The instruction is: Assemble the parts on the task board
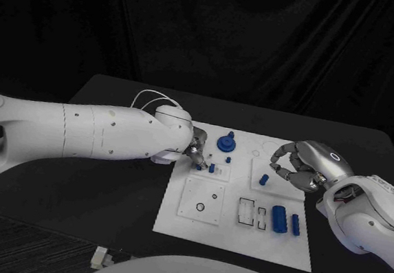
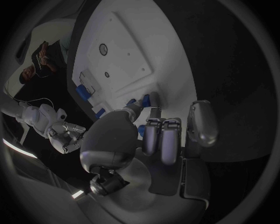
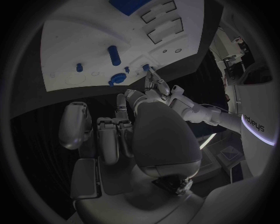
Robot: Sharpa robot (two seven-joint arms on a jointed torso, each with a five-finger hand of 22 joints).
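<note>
Judged mid-insertion: left hand (image 1: 191,145) reaching over the white rectangular task board (image 1: 232,236), fingers (image 2: 153,135) narrowed beside small blue cylindrical pegs (image 1: 205,167) just below their tips, grip unclear; right hand (image 1: 305,166) poised, fingers curled empty above another short blue peg (image 1: 263,180); next, seating pegs squarely.

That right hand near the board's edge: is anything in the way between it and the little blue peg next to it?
Nothing visible. The right hand hovers over the task board, and bare white plate lies between it and the small blue peg.
</note>
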